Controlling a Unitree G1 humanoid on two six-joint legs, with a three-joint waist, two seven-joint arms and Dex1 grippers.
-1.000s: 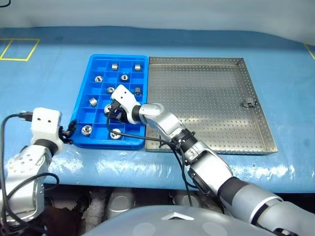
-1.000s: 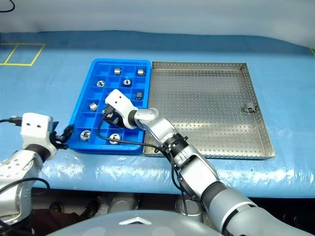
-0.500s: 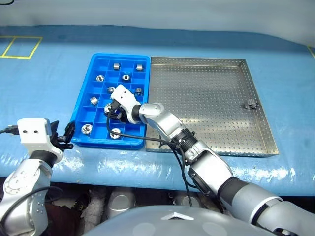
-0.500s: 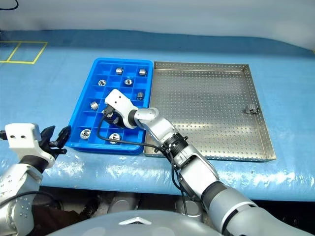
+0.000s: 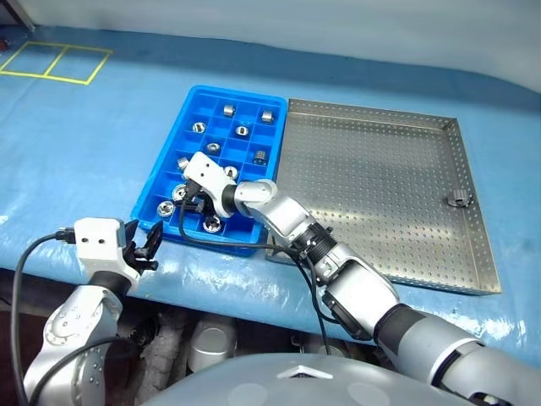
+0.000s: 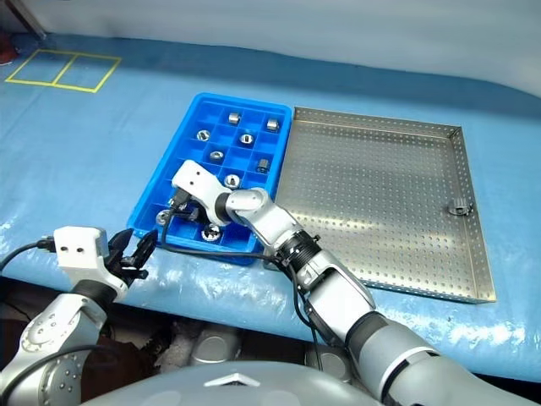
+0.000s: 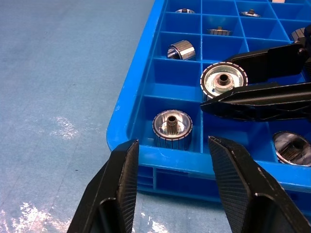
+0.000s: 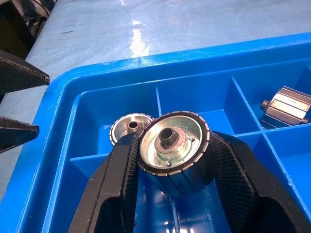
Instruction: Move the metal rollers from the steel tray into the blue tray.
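**Roller held over the blue tray, ready to drop**

I'm at the placing step. My right gripper (image 8: pixel 167 194) is clamped on a metal roller (image 8: pixel 173 148), holding it by its ribbed sides above a compartment in the near left corner of the blue tray (image 5: pixel 161 190), left of centre in the head view. The neighbouring corner cell already holds a roller (image 7: pixel 172 127), so I judge the next move calls for lowering into the empty cell under the jaws, then releasing cleanly so the part doesn't catch on a divider.

My left gripper (image 7: pixel 175 179) is about half open and holds nothing; it hangs just off the tray's near corner, lower left of the frame.

One roller (image 5: pixel 459 200) remains in the steel tray (image 5: pixel 380 178), by its right rim at the right of the frame. Several others sit in the blue tray's cells.
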